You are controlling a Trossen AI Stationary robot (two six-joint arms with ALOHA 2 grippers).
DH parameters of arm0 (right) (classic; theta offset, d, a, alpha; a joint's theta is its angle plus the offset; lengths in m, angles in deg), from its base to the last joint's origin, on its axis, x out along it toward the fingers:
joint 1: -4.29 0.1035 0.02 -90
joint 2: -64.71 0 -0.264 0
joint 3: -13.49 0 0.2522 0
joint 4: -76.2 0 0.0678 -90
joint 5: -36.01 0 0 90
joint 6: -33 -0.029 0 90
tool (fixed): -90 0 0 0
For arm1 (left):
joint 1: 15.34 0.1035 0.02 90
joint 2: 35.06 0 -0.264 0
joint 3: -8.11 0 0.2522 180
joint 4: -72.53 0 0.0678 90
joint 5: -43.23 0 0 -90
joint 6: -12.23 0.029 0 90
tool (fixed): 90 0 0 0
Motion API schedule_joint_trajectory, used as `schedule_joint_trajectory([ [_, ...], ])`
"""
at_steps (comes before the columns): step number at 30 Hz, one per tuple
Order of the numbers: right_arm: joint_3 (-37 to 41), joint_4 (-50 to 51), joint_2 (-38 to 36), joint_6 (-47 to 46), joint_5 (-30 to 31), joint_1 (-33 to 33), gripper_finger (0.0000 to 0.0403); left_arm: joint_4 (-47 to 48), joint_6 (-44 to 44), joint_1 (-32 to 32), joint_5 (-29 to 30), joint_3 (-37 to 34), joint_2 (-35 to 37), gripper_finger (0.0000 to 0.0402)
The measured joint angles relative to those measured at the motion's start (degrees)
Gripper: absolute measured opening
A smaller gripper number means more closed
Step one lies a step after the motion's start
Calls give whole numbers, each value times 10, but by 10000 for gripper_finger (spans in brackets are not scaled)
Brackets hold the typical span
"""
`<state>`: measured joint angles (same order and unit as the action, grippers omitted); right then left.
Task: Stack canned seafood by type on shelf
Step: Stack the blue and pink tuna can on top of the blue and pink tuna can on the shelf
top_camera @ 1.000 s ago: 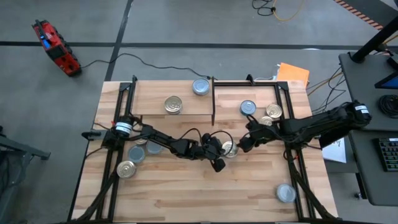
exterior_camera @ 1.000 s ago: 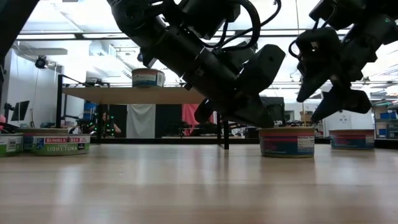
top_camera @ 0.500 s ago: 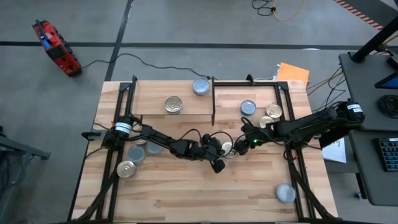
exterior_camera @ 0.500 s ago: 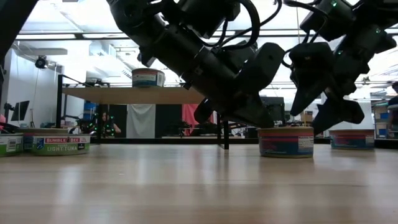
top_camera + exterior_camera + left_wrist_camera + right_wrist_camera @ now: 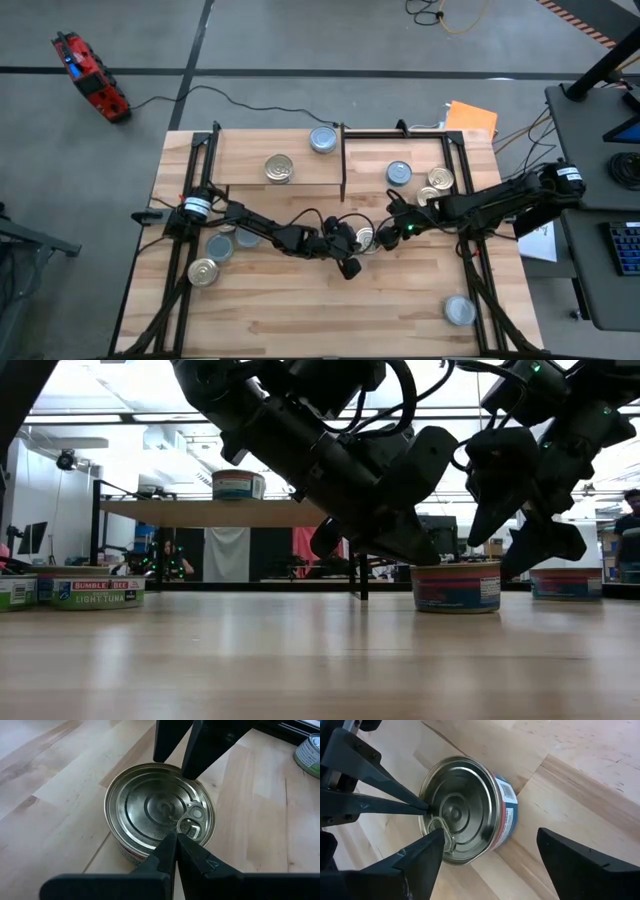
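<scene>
High view, about ten tins (image 5: 279, 168), one shelf (image 5: 240, 160)

From overhead I get even, bright light with only soft shadows under the arms. At table height the ceiling lights behind blow out white, so both arms read as near-black silhouettes and the near tabletop (image 5: 300, 660) is soft and glossy with reflected glare. On my wrist cameras the tin lid (image 5: 160, 810) is sharp with a mild sheen, while the fingers closest to the lens blur.
</scene>
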<state>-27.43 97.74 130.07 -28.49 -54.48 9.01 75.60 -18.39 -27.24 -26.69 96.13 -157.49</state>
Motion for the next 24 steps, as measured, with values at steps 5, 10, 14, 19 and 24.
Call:
schedule_joint_trajectory([
  [5,0,0,0,0,-2,0,308,1,0,0,0,0,0,0],
  [10,0,-4,0,6,-6,0,310,3,0,-1,0,0,0,0],
  [14,0,-4,0,6,-6,0,319,4,0,-2,-1,0,0,0],
  [19,0,-4,0,6,-6,0,327,4,0,-2,-1,-1,0,0],
  [24,0,-4,0,5,-6,0,323,6,0,-3,-1,-1,-1,0],
])
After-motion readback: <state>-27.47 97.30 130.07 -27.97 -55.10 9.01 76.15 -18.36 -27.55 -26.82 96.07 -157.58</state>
